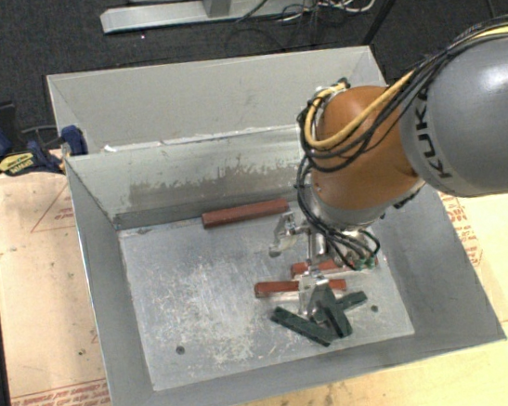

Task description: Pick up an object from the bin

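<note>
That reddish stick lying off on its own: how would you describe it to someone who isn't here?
Look in the grey metal bin, along the foot of its far wall. A long reddish-brown bar lies flat there, alone; the other red and dark green bars are heaped toward the near right corner.

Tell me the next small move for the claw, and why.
Probably a short descent straight down. The claw is above the near red bar, where its end meets the heap of dark green sticks at the front right of the bin. Those lie nearest; the other red bar lies apart by the back wall.
</note>
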`<state>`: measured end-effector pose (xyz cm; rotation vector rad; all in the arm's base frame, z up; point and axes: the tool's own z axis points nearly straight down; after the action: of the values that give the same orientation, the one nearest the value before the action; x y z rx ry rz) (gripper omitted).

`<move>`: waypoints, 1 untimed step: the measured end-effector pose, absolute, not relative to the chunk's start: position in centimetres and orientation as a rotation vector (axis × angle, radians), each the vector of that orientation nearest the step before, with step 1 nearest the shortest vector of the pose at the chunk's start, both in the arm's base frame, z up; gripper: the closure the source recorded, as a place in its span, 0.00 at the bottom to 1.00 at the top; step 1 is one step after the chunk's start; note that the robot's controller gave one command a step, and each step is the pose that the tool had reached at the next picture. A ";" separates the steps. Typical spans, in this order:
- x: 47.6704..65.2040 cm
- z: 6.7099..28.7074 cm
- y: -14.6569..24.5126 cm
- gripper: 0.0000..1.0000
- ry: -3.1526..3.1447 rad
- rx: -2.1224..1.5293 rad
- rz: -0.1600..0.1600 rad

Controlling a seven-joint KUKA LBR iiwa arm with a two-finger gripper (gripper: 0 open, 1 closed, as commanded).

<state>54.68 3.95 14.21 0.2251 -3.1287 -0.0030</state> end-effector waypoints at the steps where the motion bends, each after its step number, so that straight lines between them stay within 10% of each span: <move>1: 53.1 7.8 5.2 1.00 -3.147 0.189 -0.005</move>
<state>53.14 5.17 7.77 0.1891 -3.1473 -0.0052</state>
